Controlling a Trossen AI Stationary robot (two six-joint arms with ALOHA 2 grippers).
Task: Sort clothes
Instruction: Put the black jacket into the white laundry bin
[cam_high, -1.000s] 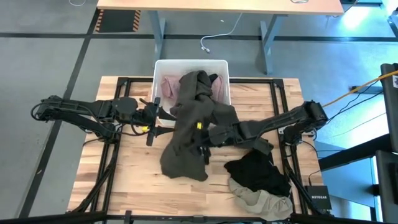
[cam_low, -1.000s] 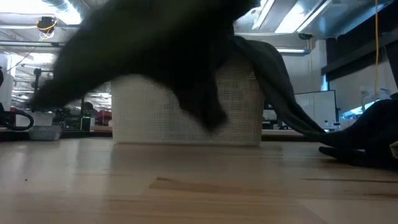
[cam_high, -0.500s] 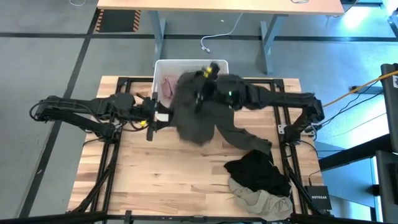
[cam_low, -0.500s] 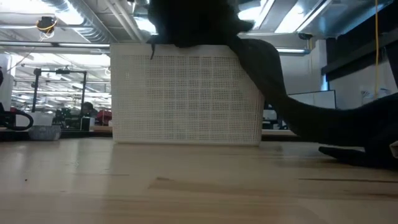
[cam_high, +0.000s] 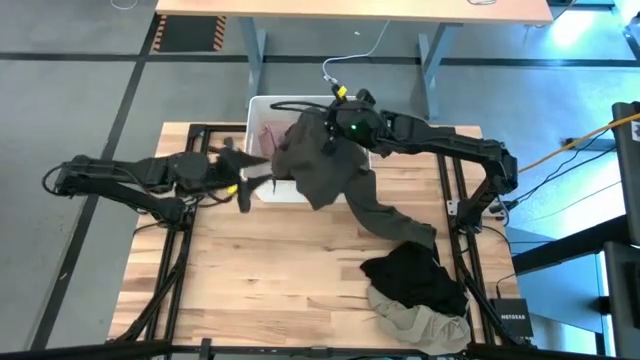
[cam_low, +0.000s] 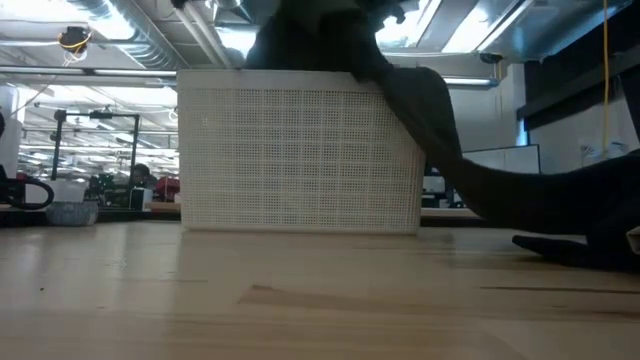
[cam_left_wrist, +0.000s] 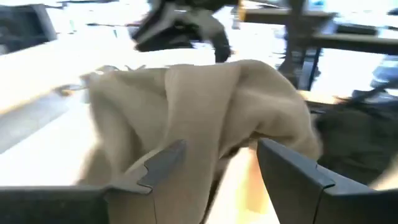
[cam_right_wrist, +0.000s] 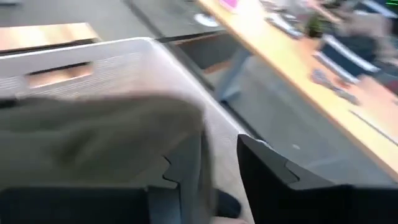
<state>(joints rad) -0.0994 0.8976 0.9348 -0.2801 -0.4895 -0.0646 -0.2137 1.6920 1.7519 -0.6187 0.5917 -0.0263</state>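
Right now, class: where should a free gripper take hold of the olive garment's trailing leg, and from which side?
Grip the olive garment at its trailing leg's mid-length, from above: it hangs sloping from the bin rim down to the black garment.

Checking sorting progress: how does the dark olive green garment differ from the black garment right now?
The dark olive green garment hangs over the white plastic bin rim, trailing onto the black garment, which lies heaped entirely on the table. The right gripper is at the olive one; neither gripper touches the black. Both are crumpled.
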